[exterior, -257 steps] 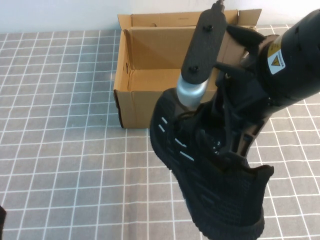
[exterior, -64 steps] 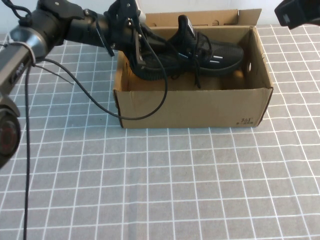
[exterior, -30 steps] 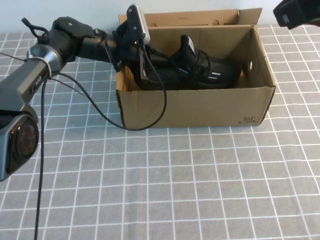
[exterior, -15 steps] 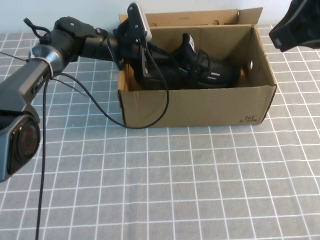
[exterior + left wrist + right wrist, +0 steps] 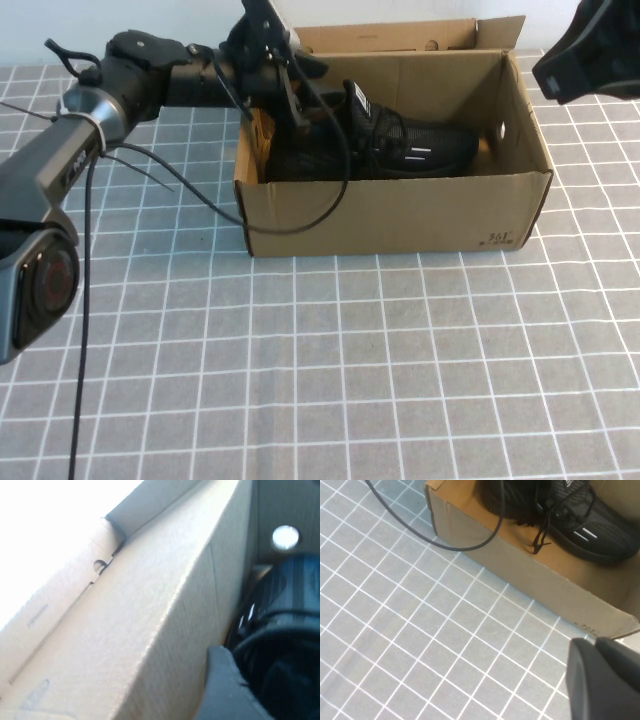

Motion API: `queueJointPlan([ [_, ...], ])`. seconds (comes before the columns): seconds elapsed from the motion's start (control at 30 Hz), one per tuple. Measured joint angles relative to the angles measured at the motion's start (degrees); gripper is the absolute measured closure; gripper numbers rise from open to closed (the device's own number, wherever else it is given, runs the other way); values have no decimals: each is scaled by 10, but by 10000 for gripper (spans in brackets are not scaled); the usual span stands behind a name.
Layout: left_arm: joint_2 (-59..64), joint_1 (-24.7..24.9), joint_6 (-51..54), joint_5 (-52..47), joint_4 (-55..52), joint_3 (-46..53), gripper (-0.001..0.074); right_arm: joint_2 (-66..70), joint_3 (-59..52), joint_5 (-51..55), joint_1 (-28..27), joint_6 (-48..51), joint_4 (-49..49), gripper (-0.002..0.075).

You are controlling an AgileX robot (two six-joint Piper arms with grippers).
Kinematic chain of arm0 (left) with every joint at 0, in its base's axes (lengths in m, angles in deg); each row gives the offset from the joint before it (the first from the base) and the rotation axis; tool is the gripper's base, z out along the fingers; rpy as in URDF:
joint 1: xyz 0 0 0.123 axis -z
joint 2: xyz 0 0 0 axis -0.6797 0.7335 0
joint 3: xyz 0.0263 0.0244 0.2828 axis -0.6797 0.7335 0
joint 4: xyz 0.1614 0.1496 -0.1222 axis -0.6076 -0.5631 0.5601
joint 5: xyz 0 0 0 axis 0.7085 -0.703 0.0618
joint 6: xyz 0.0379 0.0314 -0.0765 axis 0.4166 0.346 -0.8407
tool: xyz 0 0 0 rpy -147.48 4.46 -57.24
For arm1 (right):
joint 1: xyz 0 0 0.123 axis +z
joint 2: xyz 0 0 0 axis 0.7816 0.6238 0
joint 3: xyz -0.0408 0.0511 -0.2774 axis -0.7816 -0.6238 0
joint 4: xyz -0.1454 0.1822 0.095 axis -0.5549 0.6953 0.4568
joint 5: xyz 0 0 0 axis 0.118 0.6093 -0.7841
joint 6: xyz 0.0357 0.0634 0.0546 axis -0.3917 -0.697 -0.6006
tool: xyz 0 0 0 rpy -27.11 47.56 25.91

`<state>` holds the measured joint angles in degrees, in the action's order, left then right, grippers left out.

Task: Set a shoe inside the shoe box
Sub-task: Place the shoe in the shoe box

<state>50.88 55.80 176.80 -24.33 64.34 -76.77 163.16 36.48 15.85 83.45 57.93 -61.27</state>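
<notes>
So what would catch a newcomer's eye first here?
First the black shoe lying inside the brown shoe box at the table's far middle. Next, the left claw reaching over the box's left end above the shoe's heel. The right claw hangs at the far right, clear of the box.

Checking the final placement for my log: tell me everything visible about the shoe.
The shoe is a black mesh lace-up sneaker with short pale dashes on its side and loose black laces. It lies inside the box, toe toward the robot's right, heel end hidden under the left pincer, which hovers over the box's left end. The right pincer stays up beyond the box's right end, away from the shoe.
</notes>
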Motion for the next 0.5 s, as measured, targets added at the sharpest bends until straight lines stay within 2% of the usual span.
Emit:
queueJointPlan([
  [0.1, -15, 0, -114, 4, -11, 0, 434, 0, 0, 0, 0, 0, 1, 727],
  [0.2, -40, 0, -316, 8, -59, -2, 464, 0, 0, 0, 0, 0, 1, 727],
  [0.27, -59, 1, -465, 1, -125, -3, 471, 0, 0, 0, 0, 0, 1, 727],
  [0.37, -82, 9, -633, -28, -254, -11, 472, 0, 0, 0, 0, 0, 1, 727],
  [0.5, -93, 48, -785, -85, -436, -36, 474, 0, 0, 0, 0, 0, 1, 727],
])
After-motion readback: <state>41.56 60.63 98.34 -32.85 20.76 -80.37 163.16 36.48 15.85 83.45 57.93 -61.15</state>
